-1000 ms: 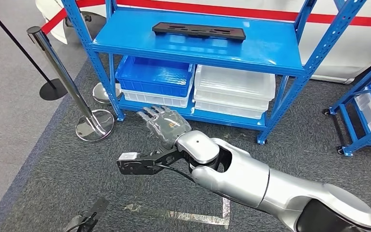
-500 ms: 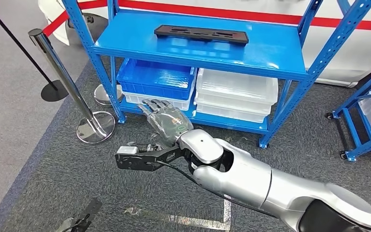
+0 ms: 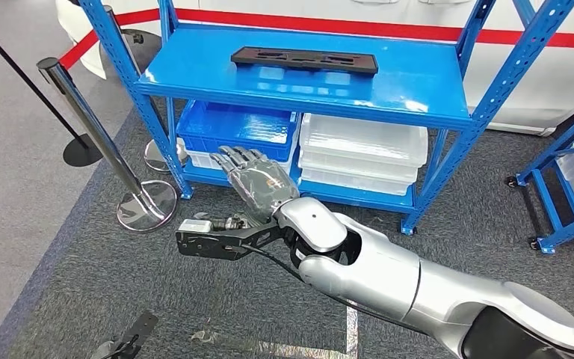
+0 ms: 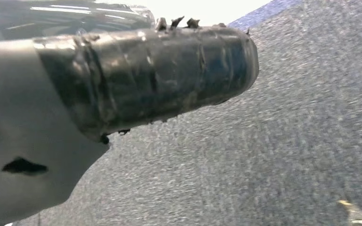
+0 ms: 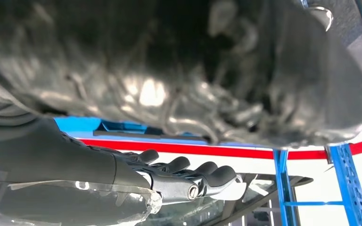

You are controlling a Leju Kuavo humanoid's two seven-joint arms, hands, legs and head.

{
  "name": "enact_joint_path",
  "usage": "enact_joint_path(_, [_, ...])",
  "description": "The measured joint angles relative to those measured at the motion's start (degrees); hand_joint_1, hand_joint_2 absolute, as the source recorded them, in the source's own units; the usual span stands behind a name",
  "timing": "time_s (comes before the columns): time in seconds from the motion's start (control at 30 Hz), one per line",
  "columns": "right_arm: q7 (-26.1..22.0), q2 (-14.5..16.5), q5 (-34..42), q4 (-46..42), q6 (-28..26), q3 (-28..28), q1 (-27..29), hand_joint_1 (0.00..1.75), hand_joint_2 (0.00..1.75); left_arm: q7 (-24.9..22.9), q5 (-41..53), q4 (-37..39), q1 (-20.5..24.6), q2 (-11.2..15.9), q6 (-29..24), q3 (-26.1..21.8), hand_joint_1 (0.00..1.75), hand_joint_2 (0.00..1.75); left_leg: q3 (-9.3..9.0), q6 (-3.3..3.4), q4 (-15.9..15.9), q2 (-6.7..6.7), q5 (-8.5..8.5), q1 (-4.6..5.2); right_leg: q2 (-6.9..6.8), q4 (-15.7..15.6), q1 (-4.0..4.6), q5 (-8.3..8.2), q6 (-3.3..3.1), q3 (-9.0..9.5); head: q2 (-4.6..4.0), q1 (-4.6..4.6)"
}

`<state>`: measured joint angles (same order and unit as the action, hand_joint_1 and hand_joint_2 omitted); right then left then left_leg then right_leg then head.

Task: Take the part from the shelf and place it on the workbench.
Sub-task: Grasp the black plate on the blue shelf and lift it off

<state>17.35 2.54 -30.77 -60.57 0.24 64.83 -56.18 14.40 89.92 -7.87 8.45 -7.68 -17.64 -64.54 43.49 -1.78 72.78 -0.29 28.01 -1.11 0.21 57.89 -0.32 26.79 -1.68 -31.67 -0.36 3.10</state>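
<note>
Right robot hand (image 3: 258,185) raised, closer to shelf (image 3: 306,75); fingers open

Your head view looks down past the right hand (image 3: 258,187) to the shelf (image 3: 299,75); the right wrist view, close behind it, shares that shelf.

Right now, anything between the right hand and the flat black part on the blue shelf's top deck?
Nothing visible. The right hand is open, below the deck's front edge; the flat black part lies alone on the blue shelf.
</note>
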Motion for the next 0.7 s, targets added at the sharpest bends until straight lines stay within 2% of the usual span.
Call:
enact_joint_path(0.07, [0.01,0.0,0.0,-0.18,0.0,-0.04,-0.02,0.0,0.0,0.02,0.0,0.02,0.0,0.1,0.07,0.0,0.0,0.0,-2.29,0.17,-6.14,0.16,-3.89,0.01,-0.04,-0.03,-0.08,0.95,0.33,1.13,-0.01,-0.04])
enact_joint_path(0.1, [0.03,-0.01,0.02,-0.33,-0.02,-0.1,-0.05,0.0,0.0,0.03,0.0,0.04,0.06,0.15,0.15,0.0,0.0,0.0,-3.89,0.53,-9.77,0.25,-5.15,0.16,-0.04,-0.07,-0.01,1.63,0.73,1.71,-0.01,0.04])
enact_joint_path(0.13, [0.11,-0.04,0.09,-0.62,-0.04,-0.29,-0.12,0.0,0.0,0.01,0.0,0.09,0.05,0.2,0.28,-0.01,0.0,0.0,-6.02,1.41,-13.46,0.28,-5.9,0.23,-0.07,1.87,0.05,2.1,1.41,1.36,-0.01,-0.13])
enact_joint_path(0.2, [0.29,-0.15,0.25,-1.01,-0.09,-0.63,-0.01,0.0,0.0,-0.08,0.0,0.19,0.0,0.24,0.49,-0.02,0.0,0.0,-8.72,3.18,-15.15,0.14,-3.23,0.39,-0.07,9.68,0.22,3.87,2.56,-3.46,-0.01,-0.41])
enact_joint_path(0.23, [0.39,-0.26,0.32,-1.14,-0.08,-0.76,0.2,0.0,0.0,-0.22,0.0,0.22,-0.13,0.27,0.61,-0.02,0.0,0.0,-9.93,3.8,-15.35,0.02,-2.2,0.34,-0.09,14.11,0.2,5.08,2.89,-6.68,-0.01,-0.64])
enact_joint_path(0.27, [0.41,-0.38,0.36,-1.14,-0.07,-0.76,0.45,0.0,0.0,-0.37,0.0,0.22,-0.23,0.32,0.72,-0.02,0.0,0.0,-10.87,3.9,-15.35,-0.06,-1.4,0.39,-0.09,16.21,0.2,6.37,2.92,-9.13,-0.01,-0.64])
enact_joint_path(0.3, [0.43,-0.5,0.4,-1.14,-0.05,-0.76,0.62,0.0,0.0,-0.58,0.0,0.22,-0.35,0.39,0.86,-0.02,0.0,0.0,-11.86,3.92,-15.35,-0.16,-0.64,0.44,-0.09,15.9,0.21,6.61,2.84,-10.28,-0.01,-0.66])
enact_joint_path(0.33, [0.44,-0.63,0.48,-1.14,-0.05,-0.77,0.72,0.0,0.0,-0.85,0.0,0.22,-0.45,0.49,1.01,-0.02,0.0,0.0,-13.0,3.88,-15.35,-0.27,0.2,0.5,-0.07,14.0,0.25,5.59,2.65,-10.7,-0.01,-0.66])
enact_joint_path(0.37, [0.44,-0.77,0.54,-1.14,-0.05,-0.78,0.75,0.0,0.0,-1.15,0.0,0.22,-0.55,0.59,1.12,-0.02,0.0,0.0,-14.14,3.8,-15.36,-0.34,1.06,0.56,-0.05,10.77,0.34,3.01,2.33,-10.47,-0.01,-0.68])
enact_joint_path(0.4, [0.44,-0.97,0.6,-1.14,-0.05,-0.78,0.83,0.0,0.0,-1.56,0.0,0.24,-0.69,0.67,1.22,-0.02,0.0,0.0,-15.23,3.68,-15.28,-0.42,1.97,0.65,-0.01,6.86,0.55,-0.99,1.9,-10.24,-0.01,-0.66])
enact_joint_path(0.43, [0.48,-1.2,0.67,-1.14,-0.05,-0.78,0.95,0.0,0.0,-2.07,0.0,0.25,-0.79,0.82,1.38,-0.02,0.0,0.0,-16.01,3.43,-15.26,-0.56,2.86,0.72,0.05,3.81,0.8,-4.12,1.51,-9.87,-0.01,-0.63])
enact_joint_path(0.47, [0.52,-1.4,0.72,-1.22,-0.04,-0.78,1.09,0.0,0.0,-2.61,-0.01,0.28,-0.88,0.96,1.58,-0.02,0.0,0.0,-16.54,3.12,-15.35,-0.62,3.71,0.72,0.1,1.81,1.09,-6.49,1.19,-9.56,-0.01,-0.56])
enact_joint_path(0.5, [0.64,-1.62,0.77,-1.36,-0.05,-0.82,1.21,0.0,0.0,-3.21,-0.03,0.32,-0.98,1.18,1.81,-0.03,0.0,0.0,-17.08,2.77,-15.18,-0.66,4.2,0.68,0.19,0.77,1.31,-7.45,0.87,-9.29,-0.01,-0.5])
enact_joint_path(0.57, [0.97,-1.82,0.81,-1.81,-0.1,-1.1,1.01,0.0,0.0,-4.15,-0.18,0.36,-1.01,1.74,2.12,-0.04,0.0,0.0,-17.37,2.1,-14.16,-0.59,3.99,0.48,0.28,0.46,1.33,-6.41,0.33,-7.96,-0.01,-0.46])
enact_joint_path(0.6, [1.18,-1.94,0.81,-2.07,-0.17,-1.37,0.8,0.0,0.0,-4.47,-0.28,0.39,-1.0,2.02,2.18,-0.04,0.0,0.0,-16.9,1.82,-12.36,-0.5,3.34,0.41,0.36,0.1,1.13,-5.84,0.0,-7.05,-0.01,-0.44])
enact_joint_path(0.63, [1.31,-1.99,0.8,-2.3,-0.22,-1.6,0.6,0.0,0.0,-4.66,-0.37,0.4,-0.9,2.31,2.21,-0.04,0.0,0.0,-15.56,1.53,-9.9,-0.42,2.89,0.35,0.34,-0.12,0.95,-5.29,-0.29,-6.06,0.0,-0.32])
enact_joint_path(0.7, [1.46,-2.11,0.79,-2.62,-0.27,-1.9,0.63,0.0,0.0,-4.89,-0.46,0.44,-0.74,2.85,2.25,-0.05,0.0,0.0,-11.18,0.86,-3.62,-0.21,3.99,0.22,0.39,-0.36,0.65,-3.87,-0.58,-4.09,0.0,-0.1])
